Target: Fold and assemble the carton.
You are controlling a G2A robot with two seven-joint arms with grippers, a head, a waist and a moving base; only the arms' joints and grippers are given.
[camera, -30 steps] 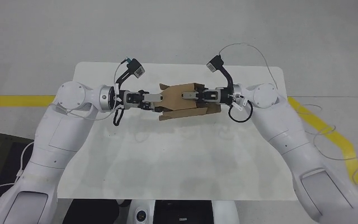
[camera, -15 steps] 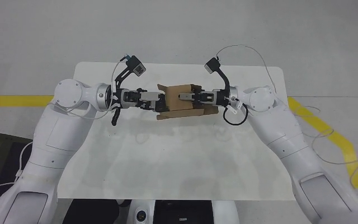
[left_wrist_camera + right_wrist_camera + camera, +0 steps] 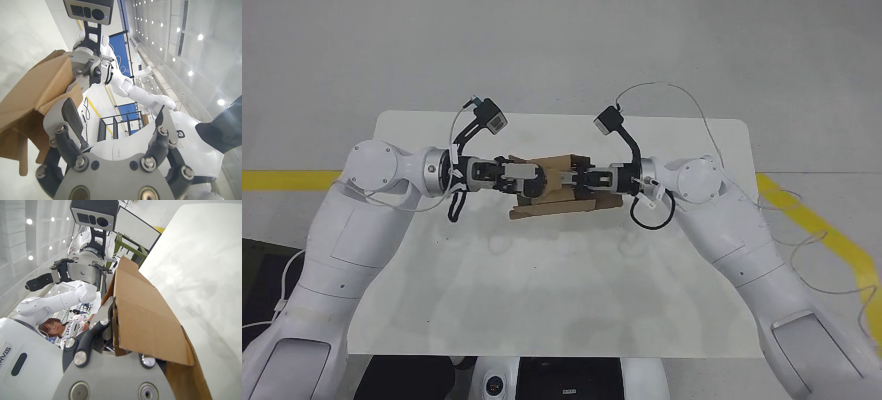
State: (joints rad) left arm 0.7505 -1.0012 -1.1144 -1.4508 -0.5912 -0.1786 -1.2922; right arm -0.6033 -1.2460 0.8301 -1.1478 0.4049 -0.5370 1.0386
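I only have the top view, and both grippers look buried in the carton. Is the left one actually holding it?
Observer: No, the left gripper is open, with nothing between its fingers.
Operator: And the right one?
Observer: The right gripper is shut on a panel of the carton.
Operator: Is the left near it at all?
Observer: One finger lies right beside a carton flap; the other stands far off it.
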